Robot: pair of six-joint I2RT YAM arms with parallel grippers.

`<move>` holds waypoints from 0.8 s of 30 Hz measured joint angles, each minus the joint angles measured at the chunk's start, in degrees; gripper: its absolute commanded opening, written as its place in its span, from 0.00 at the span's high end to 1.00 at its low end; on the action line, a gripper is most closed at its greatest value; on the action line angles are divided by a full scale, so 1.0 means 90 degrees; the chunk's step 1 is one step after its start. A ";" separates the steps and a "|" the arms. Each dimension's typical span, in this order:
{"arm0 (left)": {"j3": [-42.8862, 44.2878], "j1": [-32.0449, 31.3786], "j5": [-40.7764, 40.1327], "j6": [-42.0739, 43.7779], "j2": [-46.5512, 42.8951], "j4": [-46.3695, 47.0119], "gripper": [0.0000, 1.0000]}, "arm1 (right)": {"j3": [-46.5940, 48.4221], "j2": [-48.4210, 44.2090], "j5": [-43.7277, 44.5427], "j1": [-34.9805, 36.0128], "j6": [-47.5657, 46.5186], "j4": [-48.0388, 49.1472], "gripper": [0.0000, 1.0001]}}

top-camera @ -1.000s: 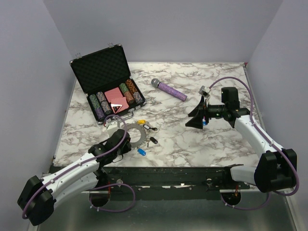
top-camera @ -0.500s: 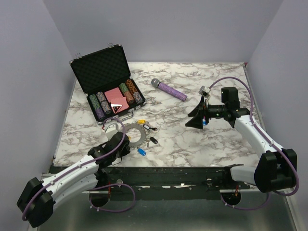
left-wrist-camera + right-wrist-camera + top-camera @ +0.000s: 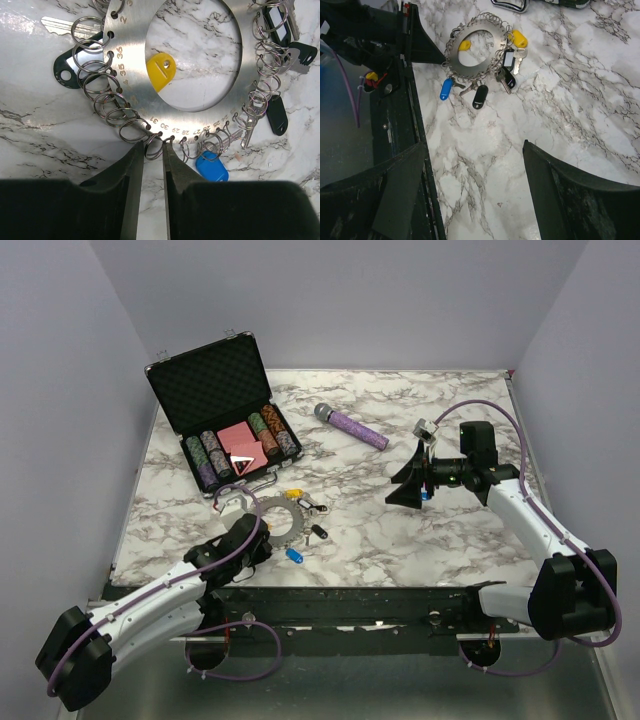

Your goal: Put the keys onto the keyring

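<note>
Top external: a marbled table (image 3: pixel 420 540) is enclosed by lilac walls (image 3: pixel 350 300). The keyring (image 3: pixel 272 510) lies front-left, with keys (image 3: pixel 295 554) fanned at its right rim. At its near rim the left gripper (image 3: pixel 152 147) is set, its fingers almost closed about a small loop; a grip cannot be told. Well right of the keyring, the right gripper (image 3: pixel 405 485) is spread wide and empty. Since a second ago the left arm is shifted slightly nearward.

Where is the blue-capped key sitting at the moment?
In the top view the blue key lies left of centre, towards the near edge. It is just outside the keyring, right of the left gripper, with a black key close by.
</note>
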 measured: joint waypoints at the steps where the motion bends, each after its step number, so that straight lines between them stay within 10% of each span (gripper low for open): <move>1: -0.0002 0.0000 0.0002 -0.0012 0.0000 0.0000 0.72 | 0.0000 0.0000 0.0000 0.0000 0.0000 0.0000 0.13; 24: -0.0015 0.0007 0.0012 -0.0107 0.0029 0.0046 1.00 | 0.0000 0.0000 -0.0015 0.0000 -0.0046 -0.0005 0.13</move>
